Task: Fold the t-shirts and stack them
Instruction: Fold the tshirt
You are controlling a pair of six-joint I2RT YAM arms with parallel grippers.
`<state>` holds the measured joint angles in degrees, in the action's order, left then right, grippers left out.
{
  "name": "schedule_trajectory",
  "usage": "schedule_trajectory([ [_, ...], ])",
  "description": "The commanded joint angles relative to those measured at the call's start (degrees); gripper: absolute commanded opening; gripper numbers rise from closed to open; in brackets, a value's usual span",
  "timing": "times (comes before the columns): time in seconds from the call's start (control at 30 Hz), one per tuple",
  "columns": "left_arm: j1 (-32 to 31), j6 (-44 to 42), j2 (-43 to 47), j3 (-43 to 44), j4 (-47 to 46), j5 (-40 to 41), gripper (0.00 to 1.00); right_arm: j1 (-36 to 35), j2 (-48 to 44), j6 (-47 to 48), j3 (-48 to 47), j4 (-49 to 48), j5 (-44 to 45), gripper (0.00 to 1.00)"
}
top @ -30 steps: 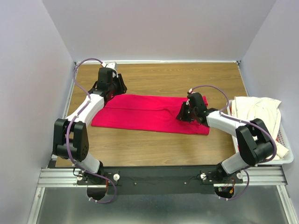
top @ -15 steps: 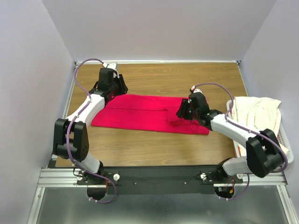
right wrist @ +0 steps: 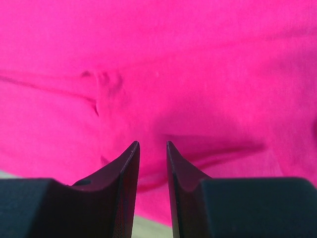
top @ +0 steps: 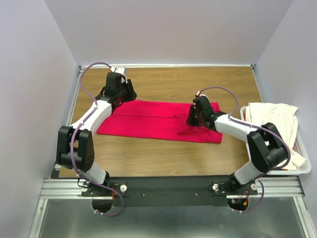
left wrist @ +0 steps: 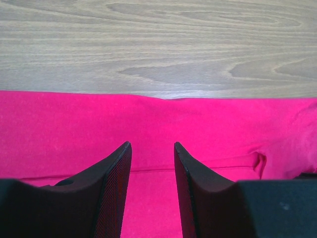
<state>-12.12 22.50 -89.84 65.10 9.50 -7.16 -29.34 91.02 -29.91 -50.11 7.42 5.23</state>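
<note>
Left gripper [top: 125,95] sits at the upper-left corner of the red t-shirt [top: 158,121], high over the cloth just inside its far edge. Left wrist view: jaws a narrow gap apart, only flat red cloth showing between them, nothing pinched. The shirt lies mid-frame as a long flat band across the table [top: 173,82], with a layer edge running along it, so it looks to be already folded once lengthwise. Right gripper [top: 192,120] is over the band's right part, near the right end. Right wrist view: jaws narrower, a slit, with wrinkled cloth below and no clamp that I can see. Far right, the cream t-shirt [top: 270,116] is heaped over the white laundry basket [top: 304,167], unfolded and untouched. Progress, my read: early. Red has maybe one fold in, cross folds are left, the cream one is not started and nothing is stacked. Surface is wood-grain laminate, matte and bare around the shirt. Plain pale walls enclose the left, back and right of the cell, with an aluminium rail along the bottom edge.
</note>
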Motion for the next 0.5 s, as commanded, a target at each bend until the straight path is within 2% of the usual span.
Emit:
schedule_trajectory([
  [0.0, -0.4, -0.5, 1.3, -0.7, -0.1, -0.5, 0.48, -0.9, -3.9, 0.5, 3.6, 3.0, -1.5, 0.35],
  [0.47, -0.9, -0.5, 0.4, -0.6, -0.1, -1.0, 0.47, -2.9, -21.6, -4.8, 12.4, 11.9, -1.2, 0.34],
])
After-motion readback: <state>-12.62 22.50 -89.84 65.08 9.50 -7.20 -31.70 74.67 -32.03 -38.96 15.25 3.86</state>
